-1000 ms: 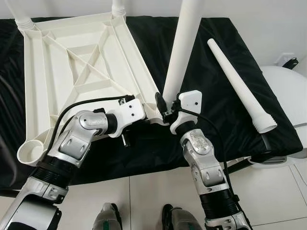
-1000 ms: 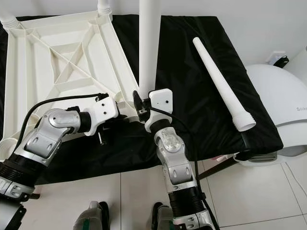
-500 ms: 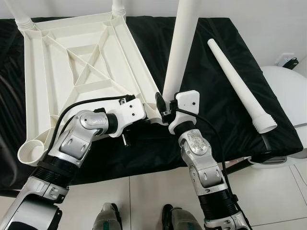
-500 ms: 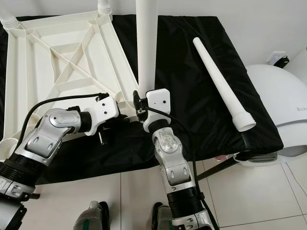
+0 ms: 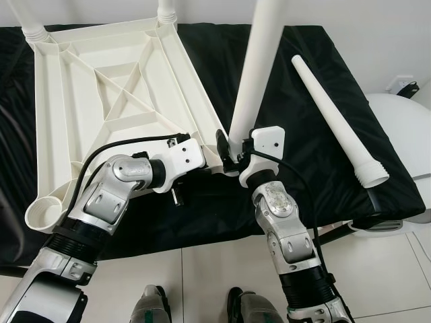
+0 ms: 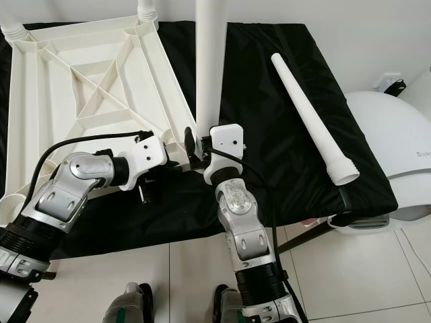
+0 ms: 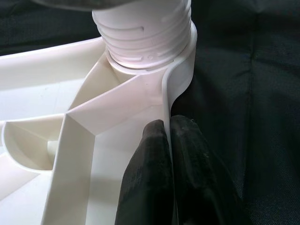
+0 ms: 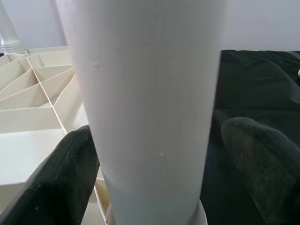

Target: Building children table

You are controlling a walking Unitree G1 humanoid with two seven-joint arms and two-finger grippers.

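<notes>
A white children's tabletop (image 5: 50,128) lies upside down on a black-covered bench. Two legs stand in its far corners. A third white leg (image 5: 252,67) stands upright in the near right corner socket (image 7: 143,33). My right gripper (image 5: 232,145) straddles the base of this leg. In the right wrist view one finger (image 8: 70,168) touches the leg (image 8: 150,93), and the other finger (image 8: 258,150) stands a small gap off it. My left gripper (image 7: 168,124) is shut on the tabletop's thin rim just beside that socket. A fourth leg (image 5: 333,114) lies loose on the cloth to the right.
The near left corner socket (image 5: 42,214) of the tabletop holds no leg. A white rounded appliance (image 5: 404,134) stands right of the bench. The bench's front edge runs just before my arms, with tiled floor (image 5: 202,276) and my feet below.
My right wrist swung slightly left around the upright leg, then back to the right. The leg's lean hardly changed. The left arm and tabletop stayed still.
</notes>
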